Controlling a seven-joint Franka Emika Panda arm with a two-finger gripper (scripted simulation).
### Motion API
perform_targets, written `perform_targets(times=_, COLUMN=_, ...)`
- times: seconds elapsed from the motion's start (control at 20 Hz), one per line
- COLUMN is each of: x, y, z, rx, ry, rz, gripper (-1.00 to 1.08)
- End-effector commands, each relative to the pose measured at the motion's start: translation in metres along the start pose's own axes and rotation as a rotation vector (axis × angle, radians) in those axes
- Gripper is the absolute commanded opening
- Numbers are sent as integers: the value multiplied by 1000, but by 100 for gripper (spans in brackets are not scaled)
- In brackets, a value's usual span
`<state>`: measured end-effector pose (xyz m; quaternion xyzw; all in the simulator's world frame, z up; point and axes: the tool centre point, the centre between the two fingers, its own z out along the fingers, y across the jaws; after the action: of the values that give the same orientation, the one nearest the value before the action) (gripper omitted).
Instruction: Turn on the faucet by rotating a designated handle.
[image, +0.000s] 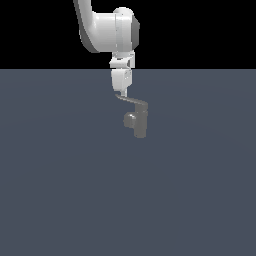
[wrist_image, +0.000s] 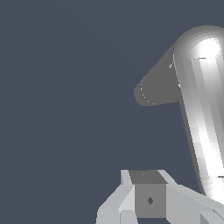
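Note:
The faucet (image: 140, 122) is a small dull grey upright cylinder with a rounded spout stub (image: 130, 119) facing the camera. Its handle (image: 131, 101) is a thin lever reaching from the top toward the exterior view's left. My gripper (image: 121, 93) hangs straight down at the lever's free end; its fingers look pressed together with nothing held, and whether they touch the lever I cannot tell. In the wrist view the handle (wrist_image: 201, 118) is a bright rounded bar running beside my gripper (wrist_image: 148, 194), and a dark grey part of the faucet (wrist_image: 153, 89) juts out from under it.
A flat blue-grey floor (image: 60, 190) spreads around the faucet. The white arm (image: 107, 30) comes down from above, behind the faucet.

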<state>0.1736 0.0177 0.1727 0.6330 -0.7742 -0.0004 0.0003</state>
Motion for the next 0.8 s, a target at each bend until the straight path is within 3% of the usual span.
perform_targets(times=0.0, x=-1, y=4, z=0, rx=0, ry=0, rz=0, gripper=-100)
perform_targets(times=0.75, x=-7, y=37, z=0, rx=1, ry=0, rz=0, gripper=-100)
